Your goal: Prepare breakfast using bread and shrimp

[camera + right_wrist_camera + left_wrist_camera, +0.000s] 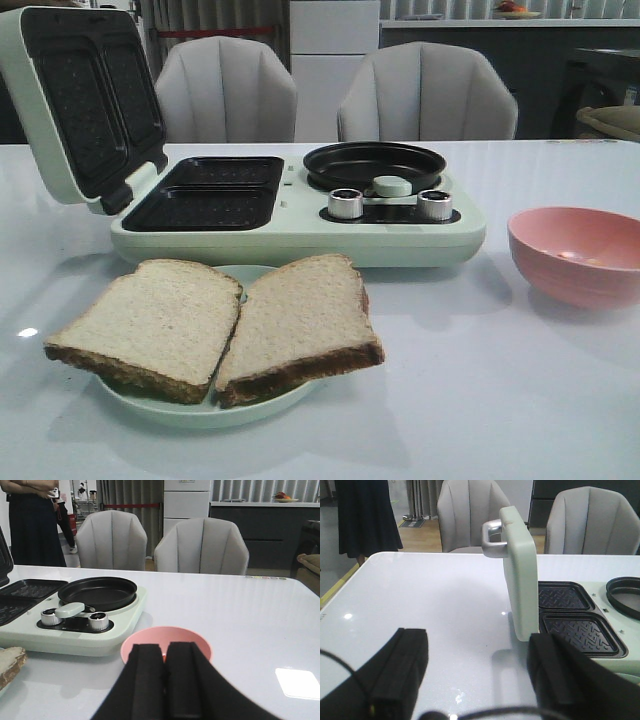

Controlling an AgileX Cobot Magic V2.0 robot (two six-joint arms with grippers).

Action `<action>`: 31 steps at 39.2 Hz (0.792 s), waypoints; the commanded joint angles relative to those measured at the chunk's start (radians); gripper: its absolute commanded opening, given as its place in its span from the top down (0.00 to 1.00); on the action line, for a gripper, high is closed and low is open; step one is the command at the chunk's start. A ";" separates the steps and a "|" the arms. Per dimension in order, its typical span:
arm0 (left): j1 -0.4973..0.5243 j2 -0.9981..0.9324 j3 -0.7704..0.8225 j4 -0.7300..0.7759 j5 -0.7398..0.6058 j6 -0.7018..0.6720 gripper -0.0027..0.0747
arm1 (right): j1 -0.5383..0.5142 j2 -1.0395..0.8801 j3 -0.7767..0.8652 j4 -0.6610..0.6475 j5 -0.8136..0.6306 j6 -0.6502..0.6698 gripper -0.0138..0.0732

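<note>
Two slices of bread, the left slice (160, 320) and the right slice (300, 320), lie side by side on a pale green plate (200, 412) at the table's front. The edge of one slice shows in the right wrist view (10, 662). A pink bowl (575, 250) stands at the right. In the right wrist view only a small orange bit of shrimp (164, 656) shows inside the bowl (200, 642), behind my fingers. My right gripper (165, 647) is nearly shut, most likely on something, just in front of the bowl. My left gripper (479, 645) is open and empty over bare table. Neither gripper shows in the front view.
A pale green breakfast maker (300, 235) stands behind the plate, its lid (80, 100) raised upright (520, 575). It has two dark sandwich plates (210, 195), a round black pan (375, 165) and two knobs. Two grey chairs stand behind the table.
</note>
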 commanded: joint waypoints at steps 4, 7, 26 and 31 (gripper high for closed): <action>-0.006 0.015 -0.033 0.014 -0.064 -0.009 0.33 | -0.006 -0.021 -0.016 0.001 -0.081 -0.006 0.69; -0.006 0.015 -0.033 0.014 -0.064 -0.009 0.33 | -0.006 -0.021 -0.016 0.001 -0.081 -0.006 0.69; -0.109 0.019 0.006 0.347 -0.075 0.008 0.33 | -0.006 -0.021 -0.016 0.001 -0.081 -0.006 0.69; -0.172 0.060 0.006 0.534 -0.049 -0.014 0.33 | -0.006 -0.021 -0.016 0.001 -0.081 -0.006 0.69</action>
